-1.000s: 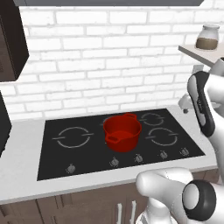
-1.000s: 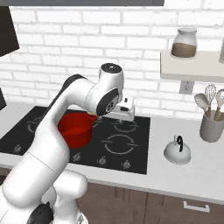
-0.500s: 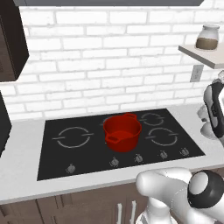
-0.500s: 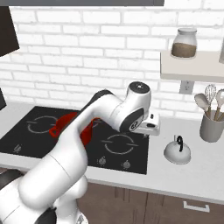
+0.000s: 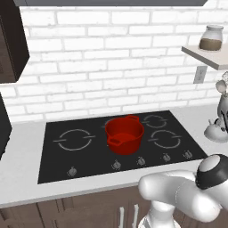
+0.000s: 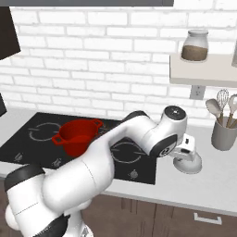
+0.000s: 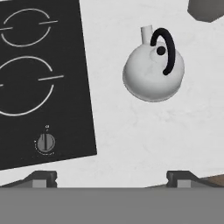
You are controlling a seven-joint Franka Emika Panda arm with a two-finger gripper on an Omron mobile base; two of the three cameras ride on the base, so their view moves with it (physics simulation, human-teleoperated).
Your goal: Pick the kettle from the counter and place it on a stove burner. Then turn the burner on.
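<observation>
Pincer [image 7: 111, 177] hangs spread wide and empty above the bench [image 7: 144, 131], and I see the kettle [image 7: 152, 72] standing upright ahead of its fingertips [image 7: 43, 177], apart from them. Off to one side lies the stove [image 7: 39, 87], with a knob [image 7: 45, 142] near its edge.

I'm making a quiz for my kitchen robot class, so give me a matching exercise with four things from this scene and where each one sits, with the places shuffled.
Things:
1. small silvery-white metal kettle
2. red two-handled pot
3. glass jar with brown contents
4. tall grey utensil holder

Places:
A. on the wall shelf
B. on the flat black glass cooktop
C. on the light grey-white counter, just beside the cooktop's edge
D. on the counter by the wall, under the shelf

Pairs: 1-C, 2-B, 3-A, 4-D
</observation>
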